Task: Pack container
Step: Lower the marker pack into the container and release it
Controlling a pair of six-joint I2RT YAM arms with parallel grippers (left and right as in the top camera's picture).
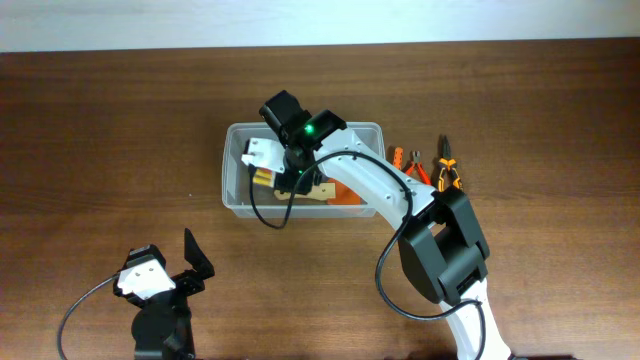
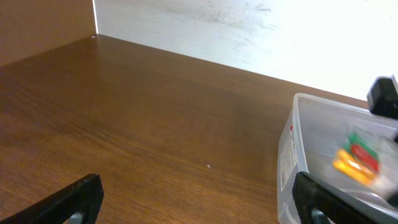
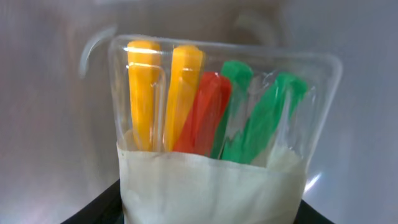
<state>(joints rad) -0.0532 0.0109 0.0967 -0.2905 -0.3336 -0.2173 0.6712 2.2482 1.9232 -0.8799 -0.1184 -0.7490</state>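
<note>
The clear plastic container point(image 1: 232, 200) stands at the table's middle; its white-labelled wall shows in the left wrist view point(image 2: 290, 155). My right gripper point(image 1: 290, 172) reaches down inside it and is shut on a blister pack of screwdrivers point(image 3: 205, 106) with yellow, red and green handles on a white card. The black fingers point(image 3: 208, 208) flank the card, and the container's inside point(image 3: 50, 112) lies behind it. The pack shows through the open top in the left wrist view point(image 2: 356, 160). My left gripper point(image 1: 172, 262) is open and empty point(image 2: 199, 199) near the front left, well apart from the container.
Orange-handled tools point(image 1: 405, 160) and orange-and-black pliers point(image 1: 447, 172) lie on the table just right of the container. Something orange point(image 1: 345, 200) lies inside the container near its front wall. A pale wall point(image 2: 249, 31) borders the table's far edge.
</note>
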